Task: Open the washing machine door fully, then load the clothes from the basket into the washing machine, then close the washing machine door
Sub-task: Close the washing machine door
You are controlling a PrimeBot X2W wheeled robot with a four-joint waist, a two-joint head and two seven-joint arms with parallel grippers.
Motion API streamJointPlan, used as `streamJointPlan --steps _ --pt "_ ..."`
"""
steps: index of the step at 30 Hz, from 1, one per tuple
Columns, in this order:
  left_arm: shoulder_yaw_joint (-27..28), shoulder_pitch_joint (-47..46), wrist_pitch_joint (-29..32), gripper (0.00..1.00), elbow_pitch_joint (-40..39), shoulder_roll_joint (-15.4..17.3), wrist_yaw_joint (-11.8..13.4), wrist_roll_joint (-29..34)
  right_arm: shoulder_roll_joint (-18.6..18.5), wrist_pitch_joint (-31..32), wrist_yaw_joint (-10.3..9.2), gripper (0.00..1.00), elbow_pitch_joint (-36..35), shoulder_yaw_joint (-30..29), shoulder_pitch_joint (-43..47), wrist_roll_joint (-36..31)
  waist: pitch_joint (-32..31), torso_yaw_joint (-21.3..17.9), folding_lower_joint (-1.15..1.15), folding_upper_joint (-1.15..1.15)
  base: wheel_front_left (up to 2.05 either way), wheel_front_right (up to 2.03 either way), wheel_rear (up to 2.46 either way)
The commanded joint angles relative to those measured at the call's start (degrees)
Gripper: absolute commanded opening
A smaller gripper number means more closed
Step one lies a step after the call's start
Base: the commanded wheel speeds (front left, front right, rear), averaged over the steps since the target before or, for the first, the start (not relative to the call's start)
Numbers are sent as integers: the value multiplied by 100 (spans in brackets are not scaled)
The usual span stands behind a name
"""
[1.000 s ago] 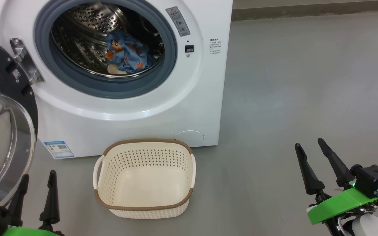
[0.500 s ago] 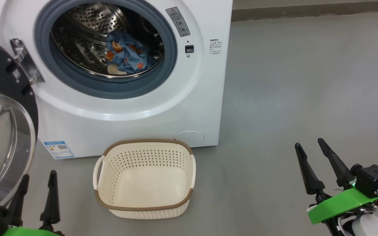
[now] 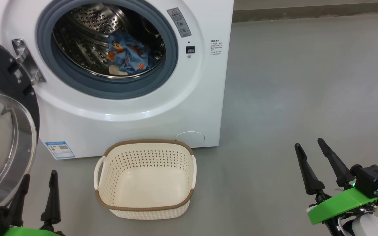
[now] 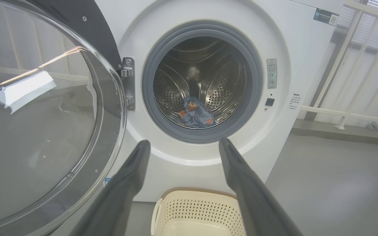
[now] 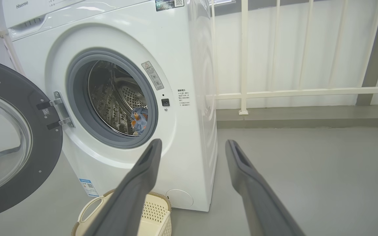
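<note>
The white washing machine stands with its round door swung wide to the left, glass bowl facing me. Light blue clothes with orange figures lie inside the steel drum, also seen as the clothes and the clothes. The cream basket sits on the floor in front of the machine, nothing inside it. My left gripper is open at the lower left, beside the door's lower rim. My right gripper is open at the lower right, over bare floor, far from the basket.
Grey floor stretches to the right of the machine. A white railing and a low kerb run behind it. The open door takes up the space on the left.
The whole head picture has shifted a few pixels, so the camera moved slightly. Grippers, basket, door and clothes stay as they were.
</note>
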Motion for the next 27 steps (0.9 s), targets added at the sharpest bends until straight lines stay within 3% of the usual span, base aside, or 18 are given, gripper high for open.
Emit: streamJointPlan --steps 1,27 --pt "226 -163 -37 100 -96 154 -25 56 -105 -46 25 100 -125 126 -164 51 -2 -1 0 0 0 0 0" --pt "207 -203 -37 100 -28 147 50 159 -110 -46 25 100 -123 87 -127 60 -13 119 0 0 0 0 0"
